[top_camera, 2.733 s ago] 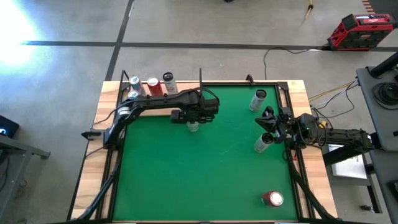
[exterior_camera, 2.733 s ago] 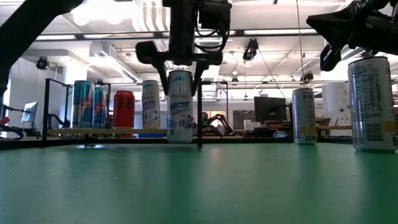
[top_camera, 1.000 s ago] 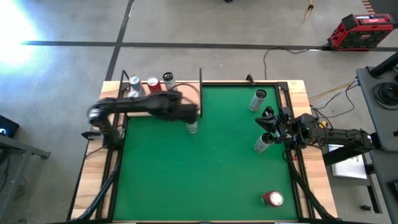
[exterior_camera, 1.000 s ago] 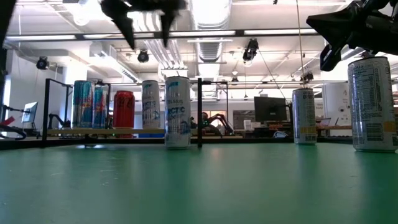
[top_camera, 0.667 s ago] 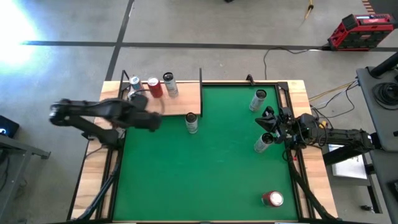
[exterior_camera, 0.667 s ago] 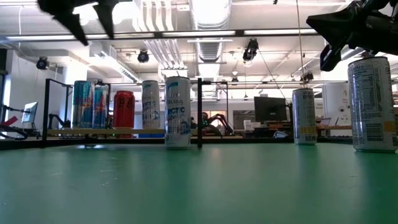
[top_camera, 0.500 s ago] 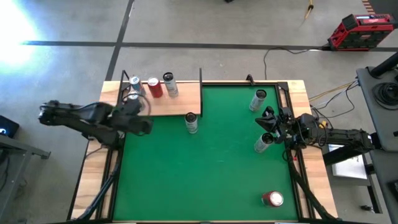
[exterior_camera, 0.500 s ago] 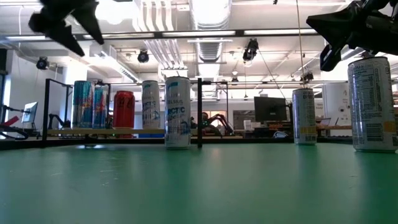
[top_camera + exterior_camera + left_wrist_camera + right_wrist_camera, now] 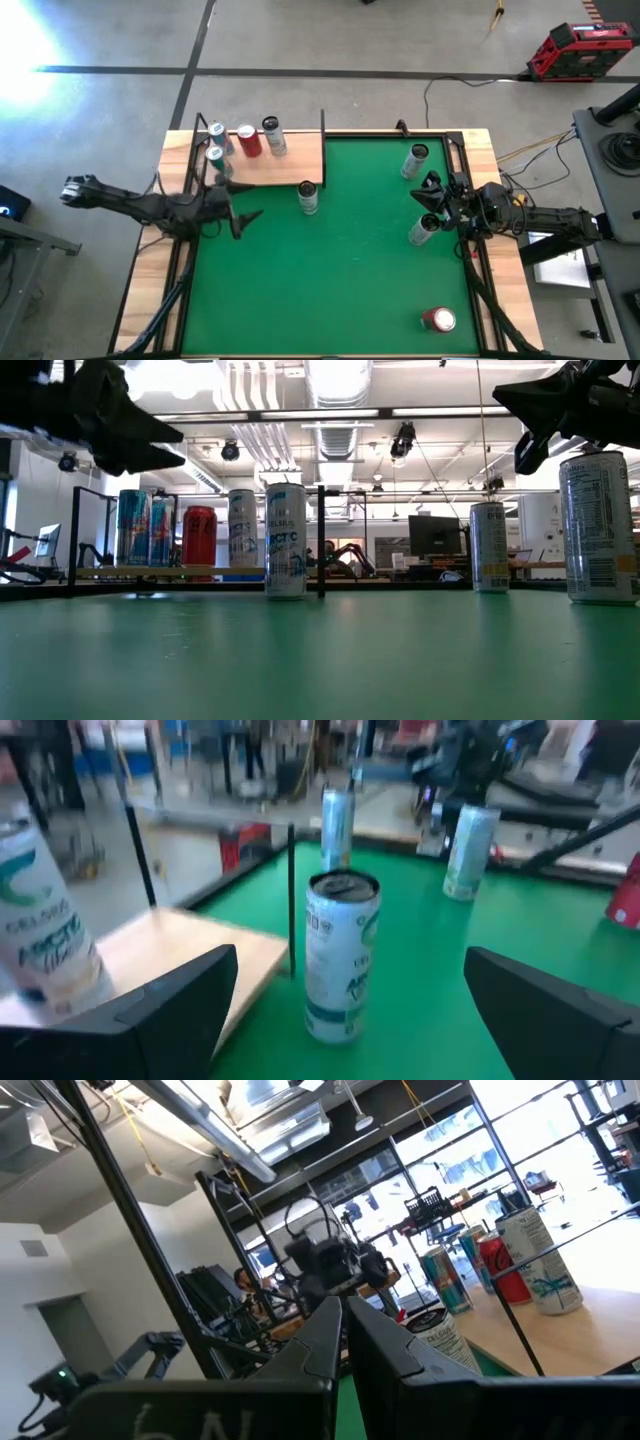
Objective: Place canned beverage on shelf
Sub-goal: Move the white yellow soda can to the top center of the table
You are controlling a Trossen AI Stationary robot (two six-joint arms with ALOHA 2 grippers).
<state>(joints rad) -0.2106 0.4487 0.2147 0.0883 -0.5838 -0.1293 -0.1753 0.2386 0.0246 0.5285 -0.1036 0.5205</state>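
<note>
Since a moment ago the left end effector [image 9: 240, 218], fingers apart, has swung clear of the can [image 9: 308, 197], which stands on the green mat just off the shelf [image 9: 270, 170], so regrasping it comes next.

The shelf [image 9: 265, 165] lies at the table's [image 9: 485, 150] far left corner, with four cans [image 9: 245, 140] on its far side. One can [image 9: 308, 197] stands on the mat [image 9: 330, 270] just off the shelf's near right corner. Two cans [image 9: 415, 160] stand near the mat's right edge, a fourth [image 9: 438, 320] stands at its near right corner.
</note>
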